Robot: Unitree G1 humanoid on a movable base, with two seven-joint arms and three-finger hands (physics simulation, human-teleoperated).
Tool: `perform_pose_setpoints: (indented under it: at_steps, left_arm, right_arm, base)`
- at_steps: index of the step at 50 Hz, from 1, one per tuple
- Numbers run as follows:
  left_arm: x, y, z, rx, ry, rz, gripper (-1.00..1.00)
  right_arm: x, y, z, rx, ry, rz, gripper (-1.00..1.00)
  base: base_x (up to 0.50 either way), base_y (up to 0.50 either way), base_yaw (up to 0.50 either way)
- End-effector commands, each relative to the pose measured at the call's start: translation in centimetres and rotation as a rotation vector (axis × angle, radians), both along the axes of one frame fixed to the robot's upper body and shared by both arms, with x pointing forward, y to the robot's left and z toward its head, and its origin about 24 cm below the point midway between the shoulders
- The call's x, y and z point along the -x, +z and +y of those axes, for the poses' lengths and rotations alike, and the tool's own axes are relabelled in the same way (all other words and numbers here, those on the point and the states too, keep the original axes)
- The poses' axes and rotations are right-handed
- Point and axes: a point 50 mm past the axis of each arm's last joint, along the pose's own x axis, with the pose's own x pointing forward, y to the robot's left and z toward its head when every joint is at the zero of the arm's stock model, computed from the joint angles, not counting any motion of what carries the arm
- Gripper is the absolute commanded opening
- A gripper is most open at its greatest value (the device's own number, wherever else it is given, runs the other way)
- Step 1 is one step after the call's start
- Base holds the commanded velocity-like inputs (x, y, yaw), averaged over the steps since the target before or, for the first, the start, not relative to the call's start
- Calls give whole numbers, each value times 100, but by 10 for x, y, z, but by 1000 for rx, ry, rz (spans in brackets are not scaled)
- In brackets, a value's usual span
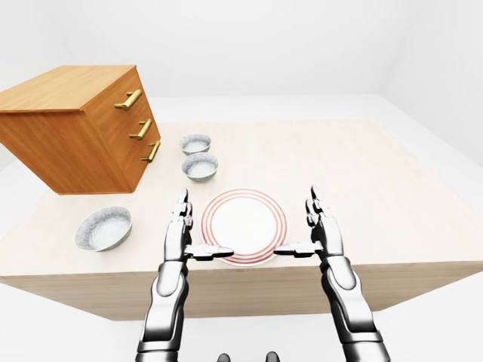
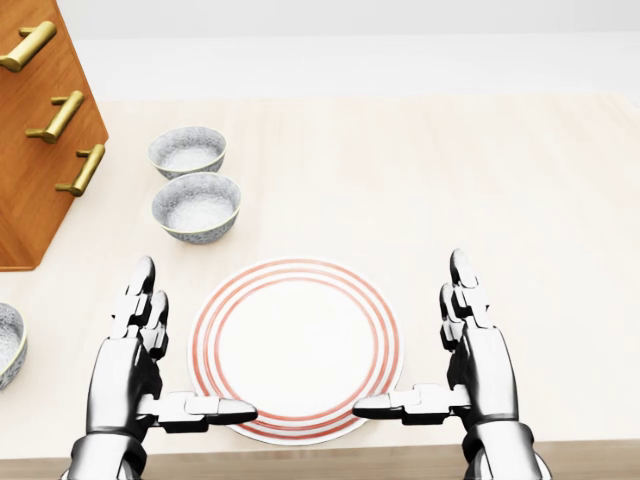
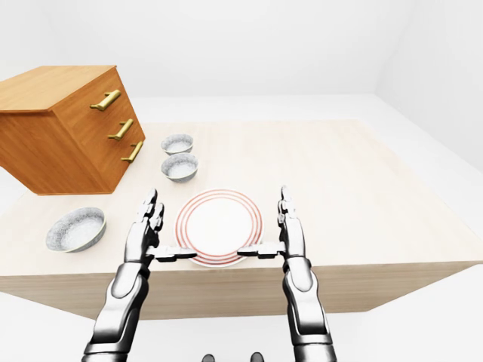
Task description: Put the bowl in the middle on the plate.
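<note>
Both my hands, left hand (image 2: 140, 350) and right hand (image 2: 470, 350), hover open at nine and three o'clock of the empty plate (image 2: 298, 345); the middle bowl (image 2: 196, 206) waits at eleven o'clock, ungrasped, beside the drawer chest (image 2: 35, 130)

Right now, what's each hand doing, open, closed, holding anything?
Left hand: open, holding nothing, beside the plate.
Right hand: open, holding nothing.
</note>
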Motion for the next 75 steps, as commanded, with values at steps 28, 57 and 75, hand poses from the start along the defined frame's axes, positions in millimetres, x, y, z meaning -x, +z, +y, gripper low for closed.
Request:
perform_pose_setpoints:
  at_steps: [28,57,75]
  left_arm:
    - [13,22,11,-246,-84,-75,100]
    - [43,95,54,-531,-243,-204,100]
    - [59,108,78,-593,-189,-199,100]
  right_arm:
    - [6,15,-20,193,-25,-5,100]
    - [21,89,-38,645,153,-186,100]
    - [41,138,-47,925,203,-260,100]
  base:
    - [0,0,0]
    - [0,0,0]
    - [0,0,0]
